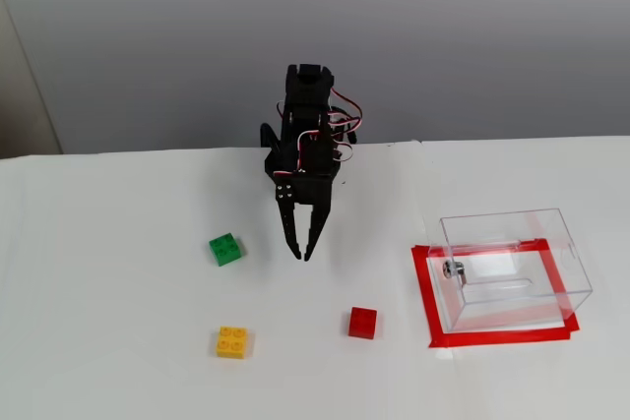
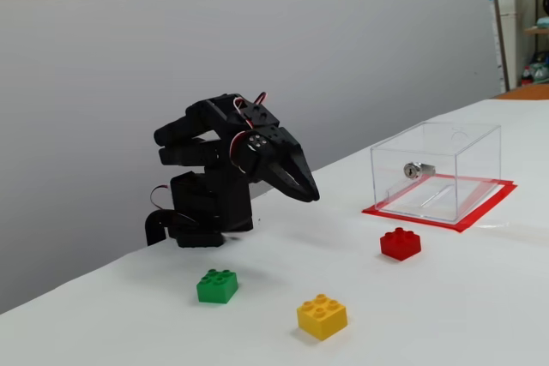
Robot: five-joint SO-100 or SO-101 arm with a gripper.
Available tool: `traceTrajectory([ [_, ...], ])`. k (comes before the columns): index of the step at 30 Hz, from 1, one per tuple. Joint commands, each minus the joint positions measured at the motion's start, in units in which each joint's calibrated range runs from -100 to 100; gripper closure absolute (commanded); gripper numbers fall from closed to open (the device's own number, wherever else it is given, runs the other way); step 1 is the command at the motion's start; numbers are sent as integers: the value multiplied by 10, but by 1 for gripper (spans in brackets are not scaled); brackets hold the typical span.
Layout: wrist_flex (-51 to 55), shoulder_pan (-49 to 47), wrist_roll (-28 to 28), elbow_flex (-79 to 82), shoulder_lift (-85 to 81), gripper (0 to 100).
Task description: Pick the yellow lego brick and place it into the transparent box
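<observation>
Three small studded plastic bricks on a matte white table (image 1: 118, 341), one of each colour. Glossy yellow lego brick (image 1: 231, 342), squarish with four round studs up, flat on the table; no clear long axis, edges turned only a little off the table's front edge in the higher fixed view. Well apart from the transparent box (image 1: 512, 268), toward the left in that view, nearest the camera of the three bricks. Green brick (image 1: 225, 249) behind the yellow one, also four-studded, rotated more on its spot. Red brick (image 1: 362, 323) between the yellow one and the box, closer to the box.

One box: clear, hard-walled, rectangular, with a small shiny metal knob (image 1: 452, 269) on the wall facing the bricks. Standing inside a frame of red tape (image 1: 425, 292) stuck to the table. Nothing yellow inside.

One black arm, angular printed plastic with red and white wires looping near the wrist. Gripper (image 1: 300, 257) pointing down and toward the camera, tilted slightly to the left in the higher view, hanging above the table well left of the box and behind the red brick. Tapered fingers (image 1: 312, 233) parted only narrowly, tips almost meeting, nothing between them. In the lower side view, gripper (image 2: 311, 198) clearly off the table surface.
</observation>
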Motion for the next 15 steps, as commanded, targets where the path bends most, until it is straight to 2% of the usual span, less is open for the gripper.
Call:
traceTrajectory([
  [1,-1,9,-5,-62,48,97],
  [15,-1,134,-22,-202,196,97],
])
